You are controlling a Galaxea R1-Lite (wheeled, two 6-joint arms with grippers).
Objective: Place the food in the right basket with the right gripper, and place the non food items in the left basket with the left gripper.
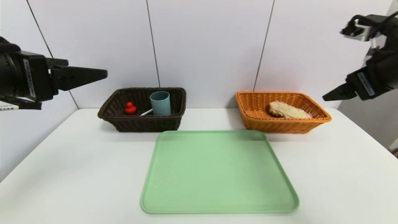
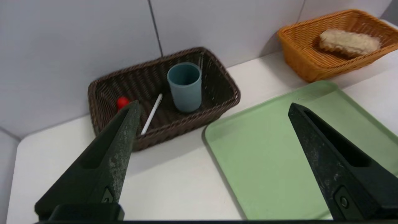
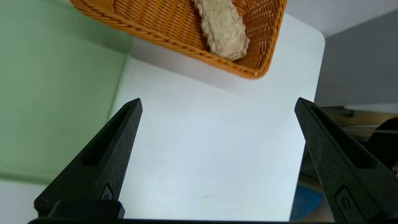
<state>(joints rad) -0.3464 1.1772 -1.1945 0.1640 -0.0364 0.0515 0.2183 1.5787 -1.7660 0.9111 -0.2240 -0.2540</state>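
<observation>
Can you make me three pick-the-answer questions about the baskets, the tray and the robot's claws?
1. Where is the blue cup?
A. brown basket
B. orange basket
C. green tray

2. How many things lie in the brown basket?
A. one
B. three
C. five

3. How is the left gripper?
A. open, holding nothing
B. shut on the cup
C. shut on the pen

Answers: 1 A, the cup stands upright in the brown basket. 2 B, cup, red toy duck and white pen. 3 A, its fingers stand wide apart with nothing between them.
</observation>
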